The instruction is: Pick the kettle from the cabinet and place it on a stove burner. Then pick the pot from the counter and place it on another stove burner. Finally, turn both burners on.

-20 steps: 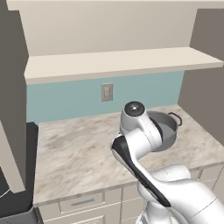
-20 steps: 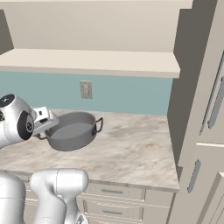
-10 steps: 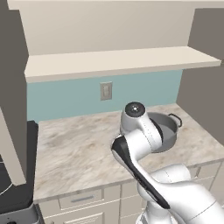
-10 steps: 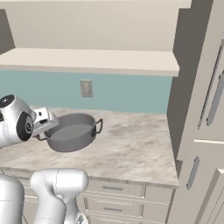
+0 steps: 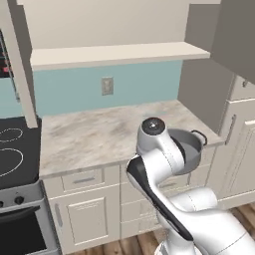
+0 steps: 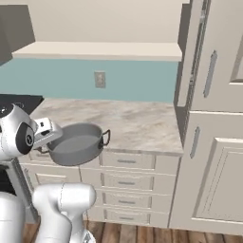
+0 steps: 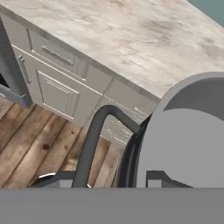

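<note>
Grey pot (image 6: pixel 76 144), beige-and-grey marbled counter (image 5: pixel 94 132), seemingly black cooktop (image 5: pixel 12 149), teal backsplash (image 6: pixel 71 80).

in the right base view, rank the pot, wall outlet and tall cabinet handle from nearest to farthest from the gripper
1. pot, held at the gripper, off the counter's front edge.
2. wall outlet, on the blue backsplash behind.
3. tall cabinet handle, far right.

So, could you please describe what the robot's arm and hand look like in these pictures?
The arm is built of rounded, glossy white shell segments with dark grey bands at the joints, and one joint ends in a round dark cap with a small pale mark at its centre. In the right base view the hand is a boxy white block with a dark patch. No loose cables show.
</note>
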